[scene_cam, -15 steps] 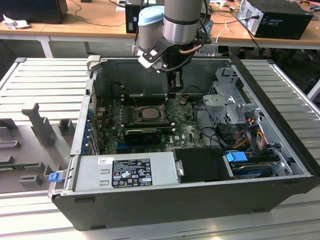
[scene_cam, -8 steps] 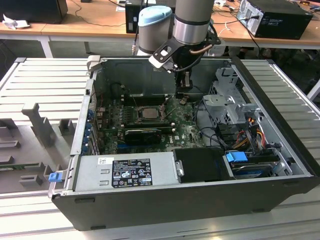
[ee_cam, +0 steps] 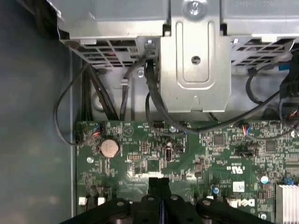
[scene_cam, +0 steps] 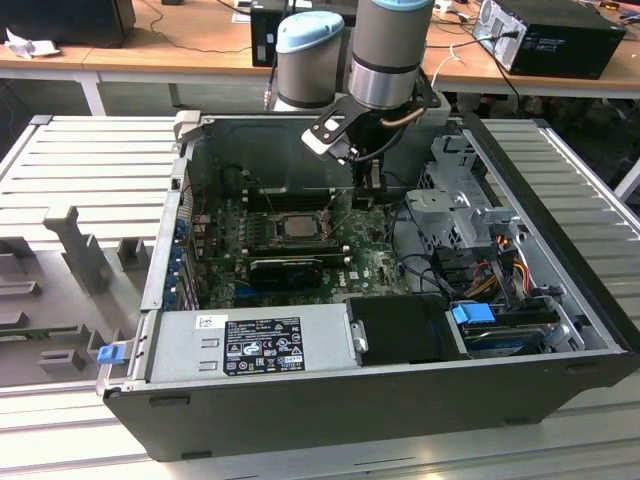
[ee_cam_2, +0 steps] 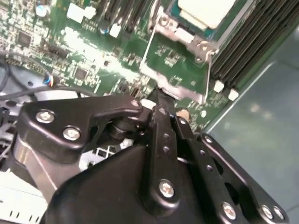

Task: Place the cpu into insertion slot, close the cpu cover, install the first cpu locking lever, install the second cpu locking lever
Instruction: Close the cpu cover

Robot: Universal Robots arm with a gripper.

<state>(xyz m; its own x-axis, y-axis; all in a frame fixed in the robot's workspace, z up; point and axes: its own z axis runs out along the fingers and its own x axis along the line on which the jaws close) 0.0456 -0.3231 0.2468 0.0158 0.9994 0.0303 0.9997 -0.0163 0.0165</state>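
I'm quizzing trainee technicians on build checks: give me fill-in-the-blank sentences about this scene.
The cpu lies in the insertion slot, metal face ____. The gripper is ____, not open. It hangs over the ____ motherboard.
Missing words: up; shut; green.

The cpu [scene_cam: 297, 224] has a dull grey metal top, and the cpu cover [ee_cam_2: 196, 44] around it is bare metal with a faint sheen. The green motherboard [ee_cam: 187, 158] looks lacquered and glossy where light strikes it. The gripper [ee_cam_2: 161, 98] is matt black, studded with bright metal screws. The drive cage [ee_cam: 196, 60] is smooth silver sheet metal, and the cables [ee_cam: 63, 107] wear black plastic sheathing. The computer case [scene_cam: 350, 400] is matt dark grey outside and stands on a ribbed, satin metal table [scene_cam: 90, 160].
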